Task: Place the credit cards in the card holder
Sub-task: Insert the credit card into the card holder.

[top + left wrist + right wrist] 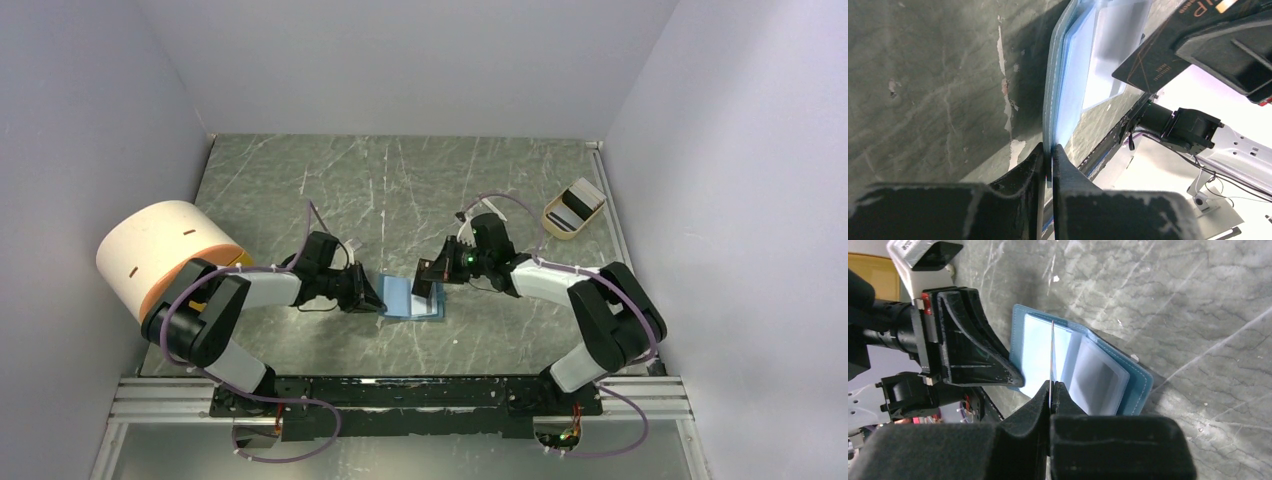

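Observation:
The teal-blue card holder (pixel 412 299) lies open on the table between the two arms, its pale blue slots facing up. My left gripper (pixel 378 296) is shut on its left cover edge, as the left wrist view shows at the fingertips (pixel 1049 156) with the holder (pixel 1068 90) stretching away. My right gripper (pixel 432 281) is shut on a dark credit card (pixel 428 277) and holds it upright over the holder's slots. In the right wrist view the card (pixel 1052 352) is edge-on, with its far edge at the holder (pixel 1098 375). The same card shows in the left wrist view (pixel 1168 45).
A small tan tray (pixel 551 218) holding more cards (pixel 578 200) stands at the back right near the wall. A large cream and orange cylinder (pixel 160 255) lies at the left by the left arm. Walls close in the table on three sides.

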`<action>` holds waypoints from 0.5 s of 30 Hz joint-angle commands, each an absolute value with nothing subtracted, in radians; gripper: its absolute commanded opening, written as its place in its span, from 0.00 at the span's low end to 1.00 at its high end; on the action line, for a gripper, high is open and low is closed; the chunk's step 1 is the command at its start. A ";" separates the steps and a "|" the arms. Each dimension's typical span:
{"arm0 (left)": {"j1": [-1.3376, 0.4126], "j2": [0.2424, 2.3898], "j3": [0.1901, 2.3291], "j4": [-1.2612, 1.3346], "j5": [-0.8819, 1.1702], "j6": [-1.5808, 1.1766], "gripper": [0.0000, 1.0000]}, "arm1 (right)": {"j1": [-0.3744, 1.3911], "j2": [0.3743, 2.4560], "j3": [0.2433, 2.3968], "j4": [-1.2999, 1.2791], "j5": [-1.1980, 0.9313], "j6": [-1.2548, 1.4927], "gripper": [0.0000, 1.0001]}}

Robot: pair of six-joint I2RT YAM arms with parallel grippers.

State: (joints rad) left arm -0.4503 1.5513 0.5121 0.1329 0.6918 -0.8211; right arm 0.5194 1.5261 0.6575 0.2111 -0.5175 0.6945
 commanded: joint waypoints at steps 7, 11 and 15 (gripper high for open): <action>-0.440 1.554 0.495 0.129 0.675 -0.798 0.14 | 0.527 1.606 0.642 0.311 -0.546 0.734 0.00; -0.440 1.561 0.493 0.131 0.674 -0.795 0.12 | 0.529 1.617 0.643 0.312 -0.533 0.733 0.00; -0.439 1.564 0.489 0.136 0.673 -0.797 0.12 | 0.531 1.641 0.638 0.341 -0.557 0.746 0.00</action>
